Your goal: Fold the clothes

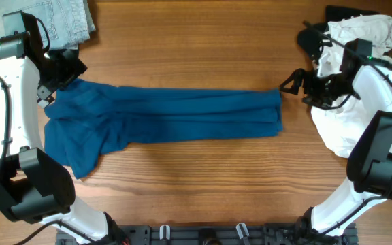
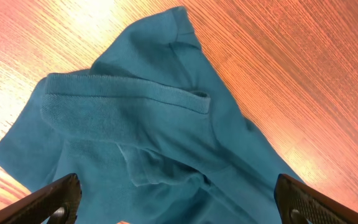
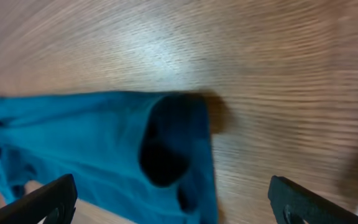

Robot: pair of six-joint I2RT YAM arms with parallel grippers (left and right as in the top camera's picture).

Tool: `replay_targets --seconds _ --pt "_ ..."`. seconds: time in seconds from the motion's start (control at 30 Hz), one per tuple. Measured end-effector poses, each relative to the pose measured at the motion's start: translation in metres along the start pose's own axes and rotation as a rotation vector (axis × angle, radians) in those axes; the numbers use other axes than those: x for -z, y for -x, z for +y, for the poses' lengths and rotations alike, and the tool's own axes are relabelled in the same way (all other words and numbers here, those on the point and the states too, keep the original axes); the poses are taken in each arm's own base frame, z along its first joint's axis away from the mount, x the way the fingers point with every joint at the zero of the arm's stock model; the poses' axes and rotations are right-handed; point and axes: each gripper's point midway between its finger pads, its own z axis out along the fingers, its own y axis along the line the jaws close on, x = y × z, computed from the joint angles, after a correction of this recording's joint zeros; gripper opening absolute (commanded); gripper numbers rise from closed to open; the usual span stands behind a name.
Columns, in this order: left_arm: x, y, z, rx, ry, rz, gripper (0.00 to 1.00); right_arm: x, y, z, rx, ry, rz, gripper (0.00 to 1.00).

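Tee (image 1: 169,116) dk blue, long folded strip | L end effector (image 2: 179,206) apart | R end effector (image 3: 174,203) apart

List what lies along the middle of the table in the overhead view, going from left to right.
left gripper, over the shirt's left end → dark blue T-shirt, stretched out across the table → right gripper, just off the shirt's right end → white garment
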Motion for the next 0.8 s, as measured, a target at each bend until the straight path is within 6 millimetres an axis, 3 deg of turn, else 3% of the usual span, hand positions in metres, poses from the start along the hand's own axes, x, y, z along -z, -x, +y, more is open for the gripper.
replay_targets --seconds 0.17,0.27,0.33,0.5,0.6,0.8 --pt "0.000 0.000 0.000 0.000 -0.003 0.001 1.00 -0.010 0.011 0.010 0.013 0.039 -0.043 0.92" --pt "0.000 0.000 0.000 0.000 -0.003 0.001 1.00 -0.033 0.010 0.028 0.053 0.060 -0.019 0.86" --pt "0.000 0.000 0.000 0.000 -0.003 0.001 1.00 -0.044 0.004 0.034 0.061 0.062 0.011 0.63" --pt "0.000 0.000 0.000 0.000 -0.003 0.001 1.00 -0.058 -0.005 0.040 0.063 0.018 0.048 0.36" --pt "0.000 0.000 0.000 0.000 -0.002 0.001 1.00 -0.057 -0.013 0.028 0.011 -0.053 0.077 0.21" --pt "0.000 0.000 0.000 0.000 -0.002 0.001 1.00 -0.045 -0.039 0.007 -0.080 -0.204 0.187 0.19"
